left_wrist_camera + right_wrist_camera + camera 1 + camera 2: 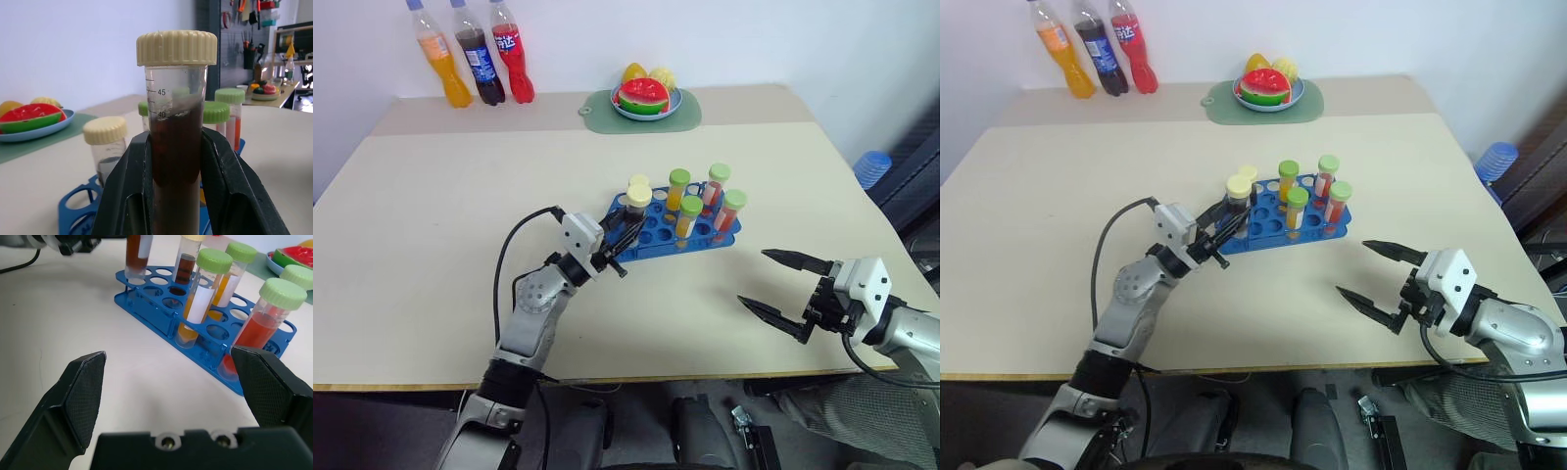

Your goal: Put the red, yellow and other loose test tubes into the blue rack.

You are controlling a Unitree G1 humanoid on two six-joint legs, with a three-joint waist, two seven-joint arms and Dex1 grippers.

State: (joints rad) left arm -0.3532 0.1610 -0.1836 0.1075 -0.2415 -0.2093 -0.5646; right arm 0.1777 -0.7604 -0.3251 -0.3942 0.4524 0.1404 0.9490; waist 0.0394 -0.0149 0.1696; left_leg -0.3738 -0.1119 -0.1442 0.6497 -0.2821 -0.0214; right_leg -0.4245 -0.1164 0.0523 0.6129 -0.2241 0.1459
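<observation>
The left claw is clamped on the dark brown test tube, held upright, cream cap up, with the blue rack just below its tip (the right claw, wide open and empty, hangs well apart).

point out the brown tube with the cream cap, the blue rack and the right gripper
brown tube (175, 147), left wrist view, liquid-filled body
blue rack (146, 301), right wrist view, near side wall
right gripper (769, 281), left eye view, midway between fingertips
</observation>
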